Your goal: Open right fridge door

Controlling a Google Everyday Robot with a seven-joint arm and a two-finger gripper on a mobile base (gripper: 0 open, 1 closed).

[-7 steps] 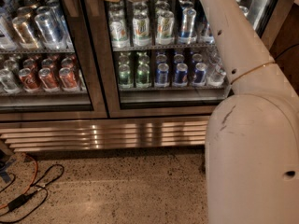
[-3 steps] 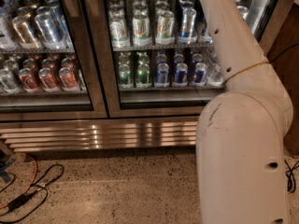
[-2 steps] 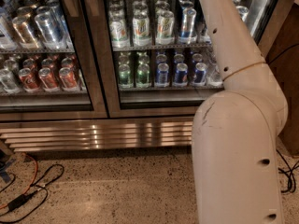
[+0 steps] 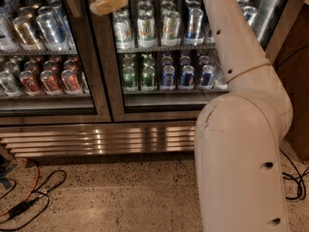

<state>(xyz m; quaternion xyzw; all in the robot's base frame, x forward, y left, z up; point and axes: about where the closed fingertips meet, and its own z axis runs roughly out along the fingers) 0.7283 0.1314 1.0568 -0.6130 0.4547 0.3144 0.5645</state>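
The right fridge door (image 4: 164, 98) is a glass pane in a dark frame, fronting green, blue and silver cans. It looks closed, flush with the left door (image 4: 43, 100). My white arm (image 4: 241, 129) rises from the lower right and reaches up and left across the door. My gripper (image 4: 107, 1), with tan fingers, is at the top of the view by the door's left frame edge, near the post between the two doors.
A steel grille (image 4: 96, 141) runs under both doors. Cables (image 4: 29, 197) lie on the speckled floor at lower left, and more cables (image 4: 294, 182) at lower right. A wooden panel (image 4: 294, 71) stands to the right of the cooler.
My arm's base has shifted left in the view. The gripper stays by the top of the door's left edge. The door has not moved.
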